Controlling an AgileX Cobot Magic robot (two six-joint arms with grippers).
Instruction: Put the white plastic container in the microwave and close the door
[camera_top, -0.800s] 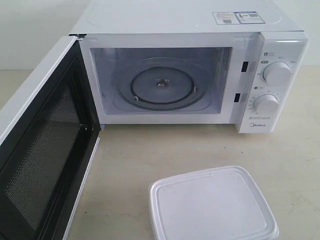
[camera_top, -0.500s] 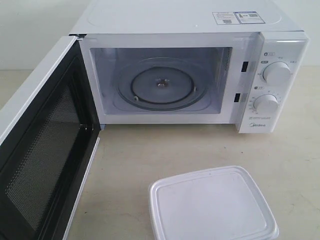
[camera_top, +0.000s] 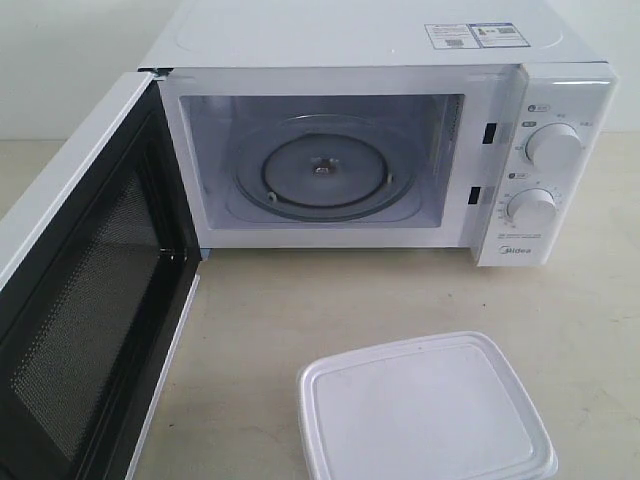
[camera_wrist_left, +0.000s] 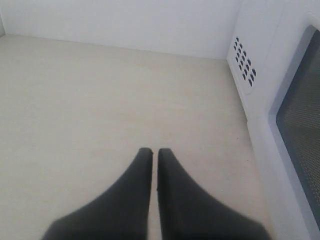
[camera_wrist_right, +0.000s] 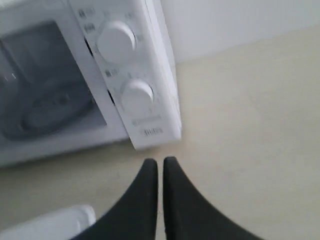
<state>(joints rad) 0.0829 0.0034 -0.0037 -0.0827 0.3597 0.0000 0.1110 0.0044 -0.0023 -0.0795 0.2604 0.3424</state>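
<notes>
The white plastic container (camera_top: 425, 410) sits lidded on the table in front of the microwave (camera_top: 400, 150); a corner of the container (camera_wrist_right: 55, 222) shows in the right wrist view. The door (camera_top: 85, 290) stands swung wide open to the left, black mesh inner face showing. The glass turntable (camera_top: 322, 175) inside is bare. Neither arm appears in the exterior view. My left gripper (camera_wrist_left: 151, 150) is shut and empty above bare table beside the door's outer face (camera_wrist_left: 295, 125). My right gripper (camera_wrist_right: 159, 160) is shut and empty, short of the microwave's dial panel (camera_wrist_right: 127, 75).
The beige table (camera_top: 260, 320) runs between the microwave and the container. A white wall (camera_wrist_left: 125, 20) closes off the back. Vent holes (camera_wrist_left: 243, 62) mark the microwave's side near the left gripper. Two dials (camera_top: 545, 175) sit on the right panel.
</notes>
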